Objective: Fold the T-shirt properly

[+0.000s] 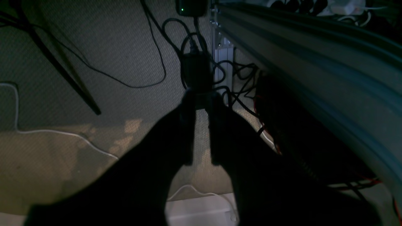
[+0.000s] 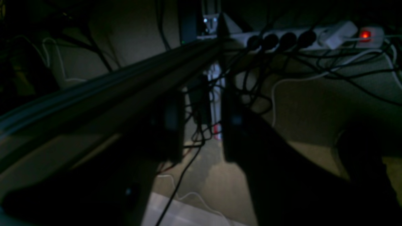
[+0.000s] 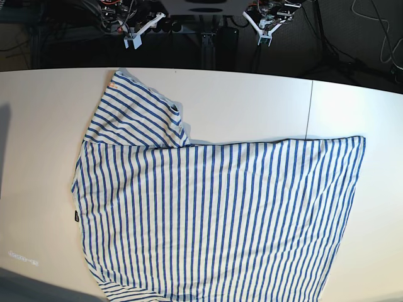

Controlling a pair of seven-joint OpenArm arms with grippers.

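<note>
The T-shirt [image 3: 214,214], white with thin blue stripes, lies spread across the white table [image 3: 352,100] in the base view. One part is folded over at its upper left [image 3: 135,116], and a small dark tag [image 3: 74,217] sits at its left edge. Both grippers hang beyond the table's far edge, away from the cloth. My left gripper [image 3: 264,28] [image 1: 201,97] is open by a narrow gap with nothing in it. My right gripper [image 3: 135,34] [image 2: 202,103] stands open wider, also empty. Neither wrist view shows the shirt.
The wrist views look down at a carpeted floor with tangled black cables [image 1: 150,62], a white power strip [image 2: 298,39] and the table's frame rail [image 1: 314,56]. A seam [image 3: 308,107] runs across the tabletop at the right.
</note>
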